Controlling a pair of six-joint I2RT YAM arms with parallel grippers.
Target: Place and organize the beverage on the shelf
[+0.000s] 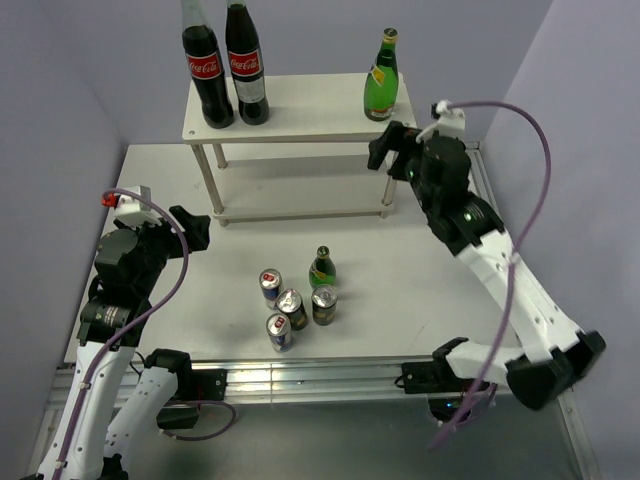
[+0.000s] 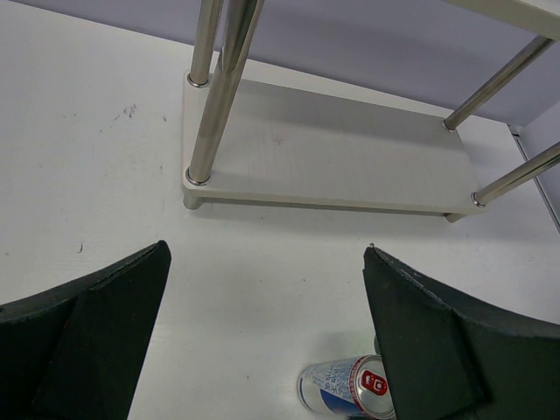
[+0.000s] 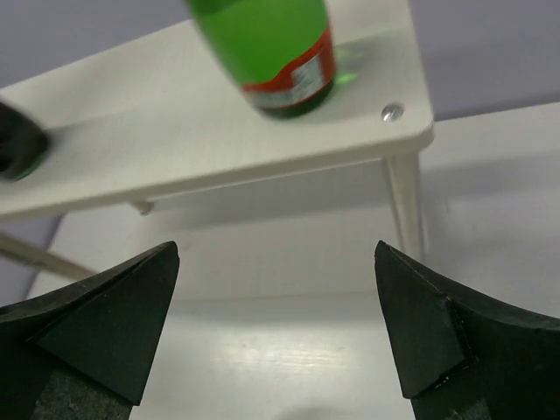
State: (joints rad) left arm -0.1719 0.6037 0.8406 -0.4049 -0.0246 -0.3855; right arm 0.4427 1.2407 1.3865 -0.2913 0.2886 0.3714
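My right hand [image 1: 388, 147] hangs at the front right corner of the shelf [image 1: 310, 108]. Its fingers [image 3: 105, 324] are spread wide, with nothing between them. In its wrist view a green bottle [image 3: 271, 52] stands upright on the top board near that corner, apart from my fingers. Two cola bottles [image 1: 225, 70] stand side by side at the left end of the same board.

My left hand [image 1: 197, 230] hovers over the surface [image 1: 420, 290], near the shelf's front left leg. Its fingers are likewise spread and hold nothing. Its wrist view looks toward the lower board [image 2: 332, 149].

The other drinks stand in a tight cluster on the surface in front of the shelf, between my two arms. A second green bottle [image 1: 321, 268] is upright at the back. One blue-and-silver can [image 1: 270, 287] is to its left, and another blue-and-silver can [image 1: 280, 332] is nearest my bases. Two gold-topped cans [image 1: 291, 308] sit close together between them. None of these touches either hand.
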